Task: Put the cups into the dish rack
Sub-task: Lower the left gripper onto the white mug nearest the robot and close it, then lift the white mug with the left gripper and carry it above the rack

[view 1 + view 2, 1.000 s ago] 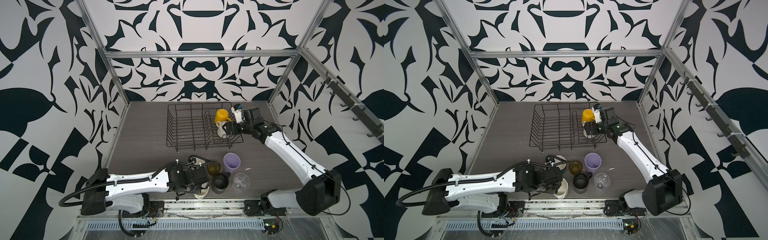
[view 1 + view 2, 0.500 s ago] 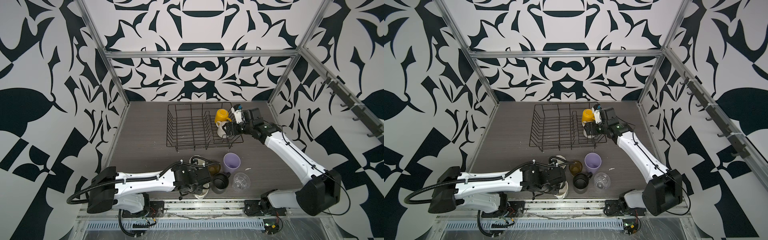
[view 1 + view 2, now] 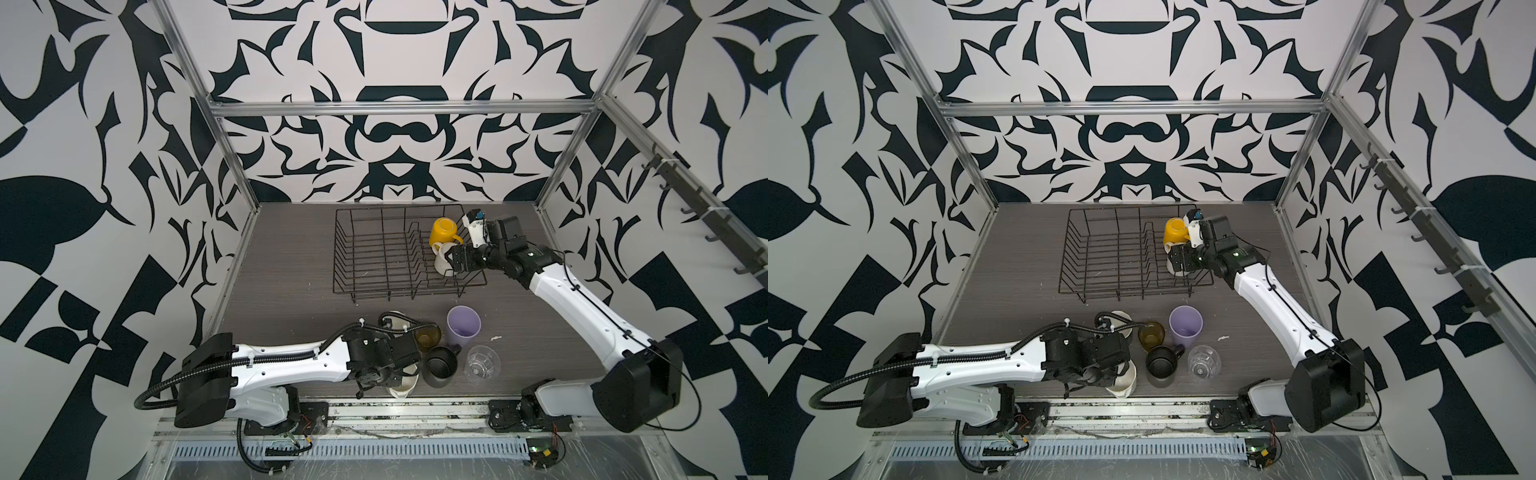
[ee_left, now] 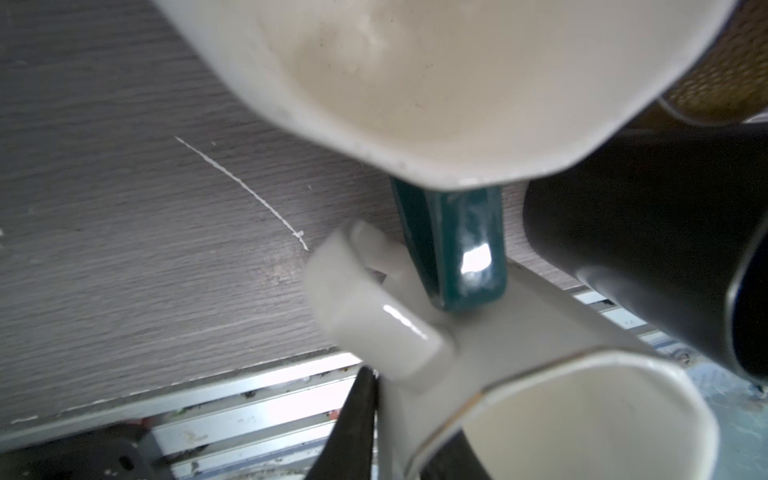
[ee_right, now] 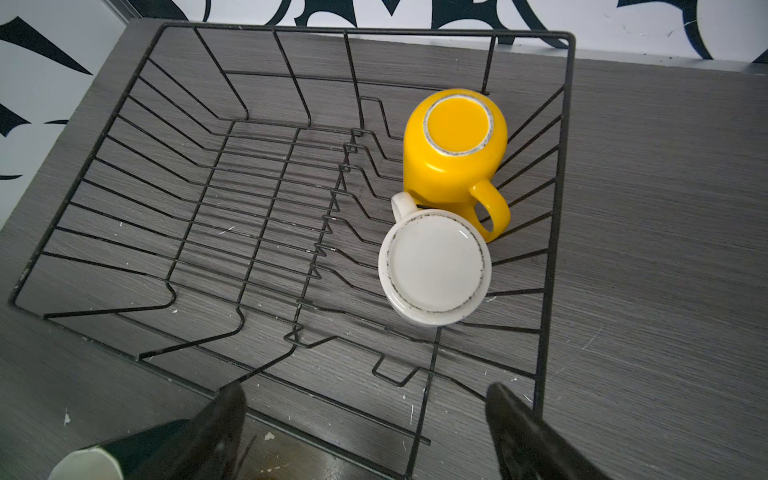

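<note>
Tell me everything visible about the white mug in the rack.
The white mug is glazed ceramic and stands upside down, its base ringed with dark specks. Its loop handle points toward the yellow mug beside it. It sits on the wires at one end of the dish rack. The right gripper, jaws open, is clear of it.

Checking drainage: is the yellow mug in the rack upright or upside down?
Upside down. The yellow mug shows its base ring facing up.

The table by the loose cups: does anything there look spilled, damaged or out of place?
Nothing is spilled. The grey table bears a thin white scratch, a small white fleck lies beside the lilac tumbler, and the cream mug stands right at the table's front edge, which looks precarious.
</note>
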You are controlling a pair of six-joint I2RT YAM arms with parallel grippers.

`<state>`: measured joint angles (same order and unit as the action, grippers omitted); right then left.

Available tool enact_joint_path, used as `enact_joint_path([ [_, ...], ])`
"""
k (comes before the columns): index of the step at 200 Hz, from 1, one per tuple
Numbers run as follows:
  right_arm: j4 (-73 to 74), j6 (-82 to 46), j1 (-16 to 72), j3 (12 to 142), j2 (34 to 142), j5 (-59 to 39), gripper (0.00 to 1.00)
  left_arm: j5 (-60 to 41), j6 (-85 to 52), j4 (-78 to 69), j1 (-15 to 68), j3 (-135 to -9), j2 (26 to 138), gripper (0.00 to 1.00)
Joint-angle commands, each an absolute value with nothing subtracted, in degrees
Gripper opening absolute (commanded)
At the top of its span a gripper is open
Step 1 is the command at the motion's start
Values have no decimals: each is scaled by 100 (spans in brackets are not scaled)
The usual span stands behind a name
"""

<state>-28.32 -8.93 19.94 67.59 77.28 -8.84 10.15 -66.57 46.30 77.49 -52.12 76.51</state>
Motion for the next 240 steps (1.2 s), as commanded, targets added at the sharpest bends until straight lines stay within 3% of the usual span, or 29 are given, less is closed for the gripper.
enact_joint_path([
  [1, -2628, -905, 1987, 6724, 7576, -939, 92, 1067, -6774, 4896, 7739, -5124, 7577, 16],
  [62, -2506, -986, 1986, 6662, 7643, -1067, 92, 1243, -7009, 5151, 7738, -5082, 7348, 0],
  [135, -2442, -1012, 1988, 6709, 7721, -1138, 92, 1740, -7436, 5968, 7742, -4900, 6225, 0],
  [191, -2391, -1055, 1990, 6767, 7812, -1271, 92, 2516, -8115, 7490, 7742, -4919, 4690, 0],
  [240, -2314, -1095, 1986, 6816, 7813, -1437, 92, 4174, -8633, 9096, 7741, -5881, 3953, 0],
])
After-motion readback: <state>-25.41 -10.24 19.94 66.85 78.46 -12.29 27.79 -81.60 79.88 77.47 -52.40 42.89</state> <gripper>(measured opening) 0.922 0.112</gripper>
